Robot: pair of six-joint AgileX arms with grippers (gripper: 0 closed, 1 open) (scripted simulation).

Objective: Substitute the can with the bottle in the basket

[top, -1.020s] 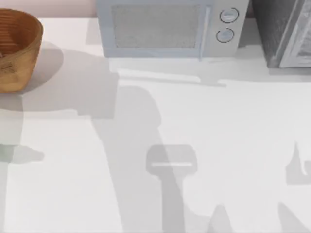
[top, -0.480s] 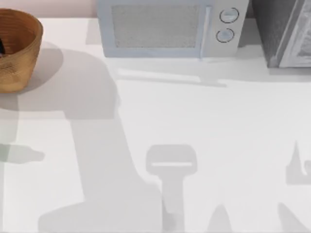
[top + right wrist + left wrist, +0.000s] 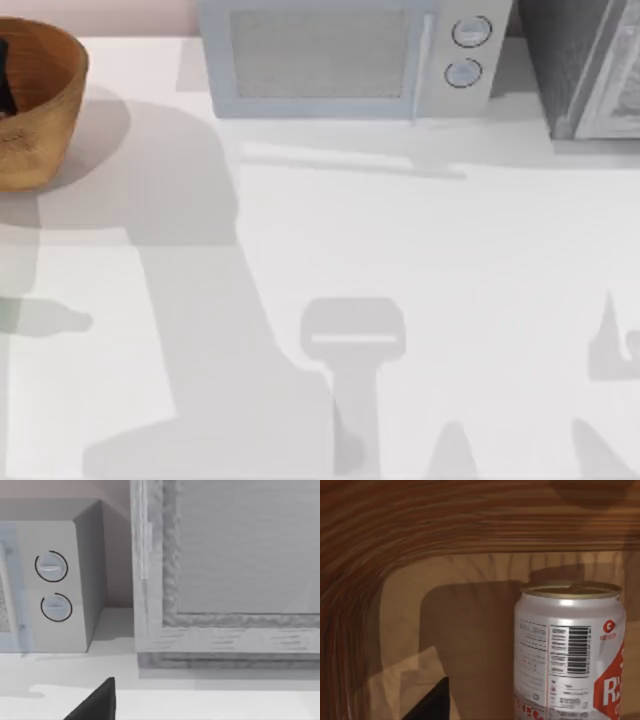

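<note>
While my left pincer hangs inside the basket at the table's far-left corner, I see just one dark fingertip in the left wrist view, so I cannot tell how wide it is spread or whether it grips anything. Right pincer: same story, one dark tip held up over the table's near side, parked, opening unknown.

The can stands upright on the basket floor, apart from the visible finger, close to the wooden wall. Step in hand, my guess: get the can out first. I'd centre the fingers either side of the can body, stay off the basket wall, close on the mid-body, lift straight up past the rim.

Label: barcode and fine print, unreadable; red panel with a big white "R", red round logo above.

Further back: microwave on the far edge, grey cabinet beside it.
</note>
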